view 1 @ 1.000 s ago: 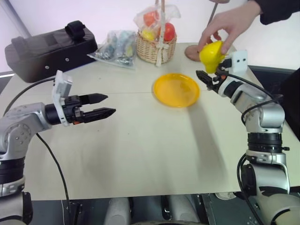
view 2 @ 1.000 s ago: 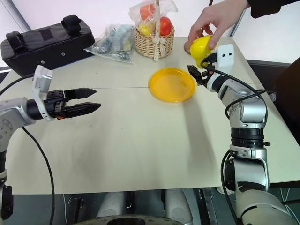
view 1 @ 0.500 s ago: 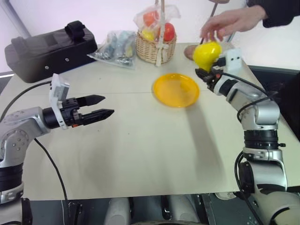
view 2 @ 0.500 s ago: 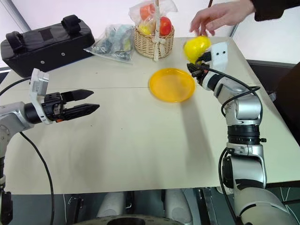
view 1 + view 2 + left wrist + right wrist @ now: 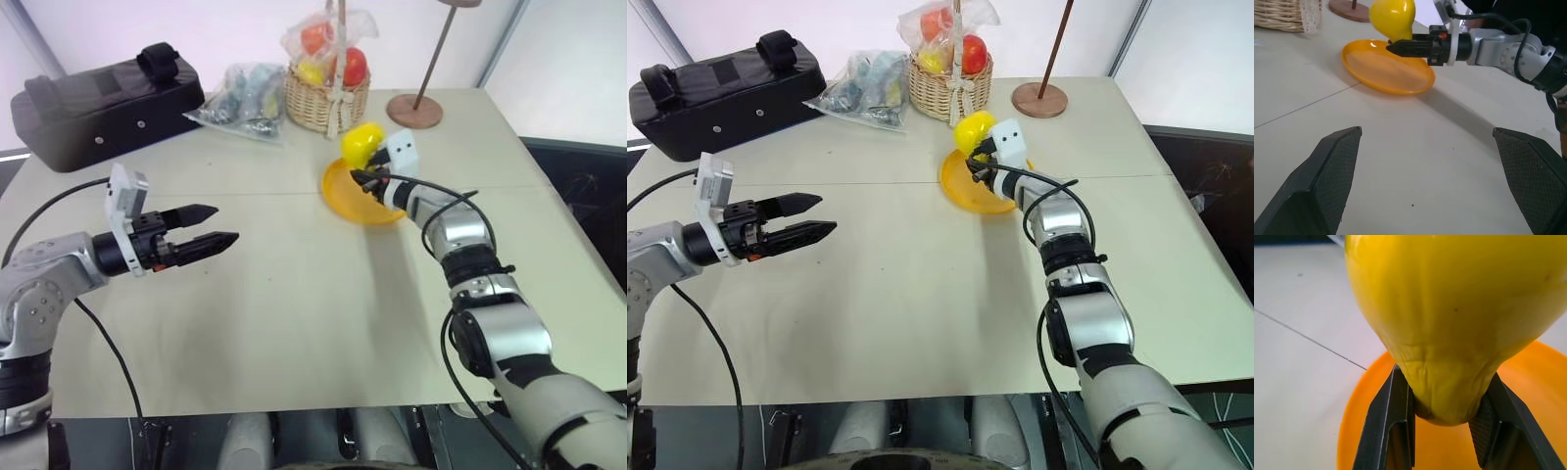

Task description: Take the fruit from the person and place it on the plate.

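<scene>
step: carrying the fruit over to the plate, handoff looks done, nothing but the drop-off left

right gripper: clamped on the pointy bottom end of the fruit, both fingers squeezing the narrow tip, bulk of it sticking up above them

fruit: hanging just above the plate's far rim, not touching it from what the left wrist view shows

plate: on the table, roughly 12 o'clock from centre, with the basket further back at 12 and the wooden stand around 1 o'clock

left gripper: over at 9 o'clock, hovering above the table, fingers parted, holding nothing, well apart from the action

next move: probably needs a nudge further over the plate's middle, then lower till the fruit sits on it, then let go

watch out: round and glossy, gripped only by the tip, so could roll off the shallow rim if dropped from a height or too near the edge
</scene>
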`<state>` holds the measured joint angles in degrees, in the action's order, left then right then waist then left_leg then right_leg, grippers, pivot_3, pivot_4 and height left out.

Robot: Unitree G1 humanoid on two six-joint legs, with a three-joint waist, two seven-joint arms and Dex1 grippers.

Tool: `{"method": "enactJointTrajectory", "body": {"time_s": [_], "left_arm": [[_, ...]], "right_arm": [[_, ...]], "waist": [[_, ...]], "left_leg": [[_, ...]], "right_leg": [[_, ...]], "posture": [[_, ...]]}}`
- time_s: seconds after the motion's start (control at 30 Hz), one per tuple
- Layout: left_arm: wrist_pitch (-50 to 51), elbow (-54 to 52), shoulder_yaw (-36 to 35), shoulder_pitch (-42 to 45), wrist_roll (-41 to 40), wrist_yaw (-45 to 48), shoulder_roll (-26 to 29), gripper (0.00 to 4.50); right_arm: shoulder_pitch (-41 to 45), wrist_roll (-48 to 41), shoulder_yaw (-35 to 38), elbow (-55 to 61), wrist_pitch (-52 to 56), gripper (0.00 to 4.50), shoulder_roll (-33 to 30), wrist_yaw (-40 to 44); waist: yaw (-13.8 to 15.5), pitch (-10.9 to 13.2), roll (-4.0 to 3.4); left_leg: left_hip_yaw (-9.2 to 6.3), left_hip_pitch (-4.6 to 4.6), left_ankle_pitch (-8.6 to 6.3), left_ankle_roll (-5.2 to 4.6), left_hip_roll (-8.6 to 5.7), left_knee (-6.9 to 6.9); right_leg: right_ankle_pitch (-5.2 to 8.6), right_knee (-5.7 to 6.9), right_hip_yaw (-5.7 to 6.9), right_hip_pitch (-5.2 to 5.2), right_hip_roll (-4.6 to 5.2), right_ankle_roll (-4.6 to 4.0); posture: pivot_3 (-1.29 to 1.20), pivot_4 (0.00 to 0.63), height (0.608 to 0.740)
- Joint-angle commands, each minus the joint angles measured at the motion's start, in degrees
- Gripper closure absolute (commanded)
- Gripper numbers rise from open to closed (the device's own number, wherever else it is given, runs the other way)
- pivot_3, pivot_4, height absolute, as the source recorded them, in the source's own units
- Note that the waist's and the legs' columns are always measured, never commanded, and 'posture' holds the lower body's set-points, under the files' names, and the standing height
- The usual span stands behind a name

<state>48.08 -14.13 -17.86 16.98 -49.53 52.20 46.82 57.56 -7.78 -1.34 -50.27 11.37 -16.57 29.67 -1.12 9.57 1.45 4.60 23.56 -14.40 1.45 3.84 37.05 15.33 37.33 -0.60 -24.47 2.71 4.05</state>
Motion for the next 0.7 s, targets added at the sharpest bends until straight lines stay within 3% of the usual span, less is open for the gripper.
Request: {"method": "enactJointTrajectory", "body": {"time_s": [0.03, 0.07, 0.23, 0.47, 0.7], "left_arm": [[-0.76, -1.97, -2.26, -0.89, -1.03, -1.15, -0.51, 0.00], [-0.79, -2.23, -2.49, -1.25, -1.18, -1.51, -0.73, 0.00], [-1.00, -3.36, -3.51, -2.74, -1.75, -2.66, -1.76, 0.00], [-1.42, -3.88, -5.29, -3.24, -2.28, -4.83, -2.37, 0.00], [-5.53, -3.51, -8.39, -6.01, 1.72, -9.92, -3.87, 0.00]], "right_arm": [[3.34, 1.32, 1.11, -5.37, -3.68, 3.65, -0.35, 0.24], [3.66, 1.55, 1.09, -6.41, -4.03, 2.62, -0.40, 0.60], [4.39, 1.67, 1.73, -8.67, -5.24, 0.16, -0.71, 1.37], [3.07, 1.03, 2.27, -0.47, -1.80, 0.07, -3.79, 4.55], [-8.83, -5.60, 6.35, 34.88, 17.31, 0.07, -11.83, 7.04]], "waist": [[-0.05, 0.00, 0.00], [-0.10, 0.00, 0.00], [-0.27, 0.00, 0.00], [-0.24, 0.02, -0.03], [0.27, 0.02, -0.04]], "left_leg": [[0.02, 0.00, 0.00, 0.00, 0.00, 0.00], [0.02, 0.00, 0.00, 0.00, 0.00, 0.00], [0.00, -0.01, 0.00, 0.00, 0.01, -0.01], [-0.01, -0.01, 0.00, 0.01, 0.01, -0.01], [-0.05, 0.00, 0.00, 0.01, 0.02, -0.04]], "right_leg": [[0.00, 0.00, -0.01, 0.00, 0.01, 0.00], [0.00, 0.00, -0.01, 0.00, 0.01, 0.00], [0.00, 0.01, -0.01, 0.00, -0.01, 0.00], [-0.01, 0.03, 0.00, 0.00, 0.00, 0.00], [0.00, 0.02, 0.03, 0.00, 0.05, 0.00]], "posture": [[0.00, 0.150, 0.740], [0.00, 0.150, 0.740], [0.00, 0.150, 0.740], [0.00, 0.150, 0.740], [0.00, 0.150, 0.740]]}}
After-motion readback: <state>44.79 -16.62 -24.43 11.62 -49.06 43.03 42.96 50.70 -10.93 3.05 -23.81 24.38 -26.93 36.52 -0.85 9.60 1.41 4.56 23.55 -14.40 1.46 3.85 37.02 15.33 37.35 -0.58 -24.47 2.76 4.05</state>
